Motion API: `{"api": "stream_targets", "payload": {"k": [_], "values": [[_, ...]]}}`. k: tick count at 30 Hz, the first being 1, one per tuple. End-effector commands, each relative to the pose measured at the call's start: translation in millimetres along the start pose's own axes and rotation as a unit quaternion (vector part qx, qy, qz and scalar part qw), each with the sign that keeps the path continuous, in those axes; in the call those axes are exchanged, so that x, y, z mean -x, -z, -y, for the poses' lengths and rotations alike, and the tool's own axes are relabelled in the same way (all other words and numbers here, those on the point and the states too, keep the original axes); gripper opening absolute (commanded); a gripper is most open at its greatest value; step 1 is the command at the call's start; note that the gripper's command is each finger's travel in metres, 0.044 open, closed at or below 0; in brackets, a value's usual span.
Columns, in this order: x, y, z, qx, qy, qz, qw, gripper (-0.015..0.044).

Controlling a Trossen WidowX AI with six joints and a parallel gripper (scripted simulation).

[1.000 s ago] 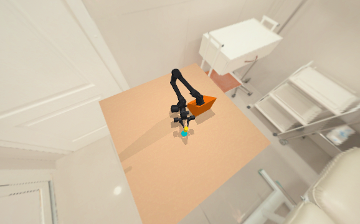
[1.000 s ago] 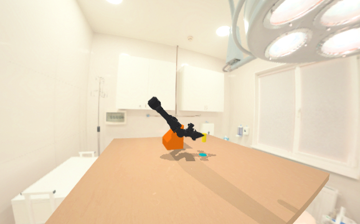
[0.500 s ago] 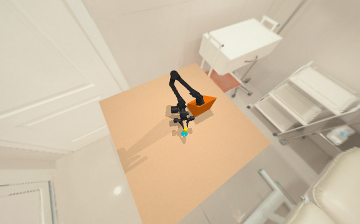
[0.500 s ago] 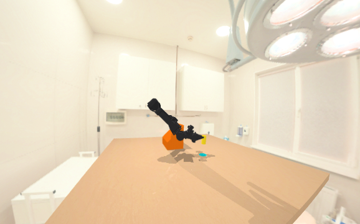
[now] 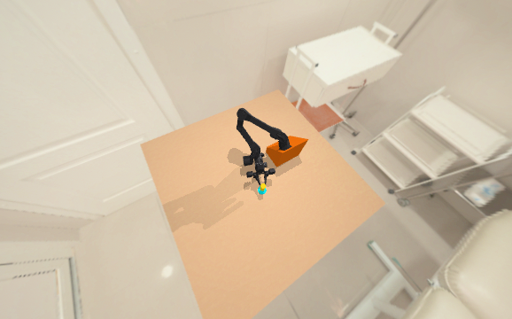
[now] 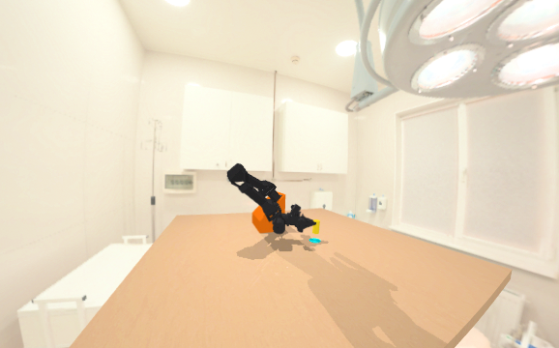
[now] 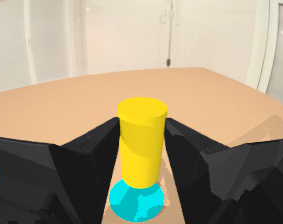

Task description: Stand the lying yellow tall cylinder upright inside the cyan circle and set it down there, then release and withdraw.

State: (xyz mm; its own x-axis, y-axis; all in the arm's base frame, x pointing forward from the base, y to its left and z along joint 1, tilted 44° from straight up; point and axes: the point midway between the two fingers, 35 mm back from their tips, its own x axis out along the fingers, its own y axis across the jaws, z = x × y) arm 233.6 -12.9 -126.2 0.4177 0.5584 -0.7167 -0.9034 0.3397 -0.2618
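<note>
On the tan table (image 6: 260, 290), the gripper (image 7: 142, 163) grasps the yellow tall cylinder (image 7: 142, 143) upright, its long axis vertical, hanging directly over the cyan circle (image 7: 135, 204) and apparently not yet touching it.

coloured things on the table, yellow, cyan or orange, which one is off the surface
The yellow cylinder: gripper holds it upright above the flat cyan circle; the orange block sits on the table.
</note>
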Motion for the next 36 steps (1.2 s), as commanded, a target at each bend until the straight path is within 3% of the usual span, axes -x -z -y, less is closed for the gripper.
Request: {"api": "stream_targets", "payload": {"k": [1, 23, 34, 36], "values": [[-2, 16, -2, -0.001, 0.001, 0.005, 1.0, 0.0105], [-3, 39, -3, -0.002, 0.001, 0.001, 1.0, 0.0105], [-3, 39, -3, -0.002, 0.001, 0.001, 1.0, 0.0394], [-3, 39, -3, -0.002, 0.001, 0.001, 1.0, 0.04]]}}
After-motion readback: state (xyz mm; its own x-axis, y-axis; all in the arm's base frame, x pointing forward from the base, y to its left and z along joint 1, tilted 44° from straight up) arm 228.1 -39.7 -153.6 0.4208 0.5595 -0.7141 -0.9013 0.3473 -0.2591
